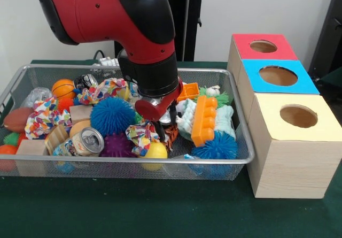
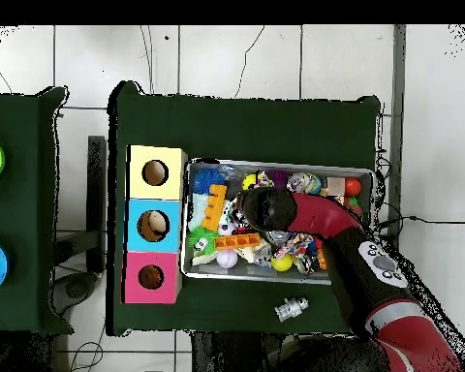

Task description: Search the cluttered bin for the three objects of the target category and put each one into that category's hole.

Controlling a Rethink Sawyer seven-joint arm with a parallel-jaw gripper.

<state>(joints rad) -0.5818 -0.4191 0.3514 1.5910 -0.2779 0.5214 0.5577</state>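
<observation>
Presently, whether the gripper [image 1: 165, 127] is closed on anything cannot be told; it is sunk among toys mid-bin [image 1: 235, 160], beside an orange block [image 1: 203, 120]. Searching is judged underway; the holed boxes [image 1: 291, 141] stand just beside, and a grasp is called for next.

the hand [image 1: 164, 124] is buried among toys, its grip unreadable.
</observation>
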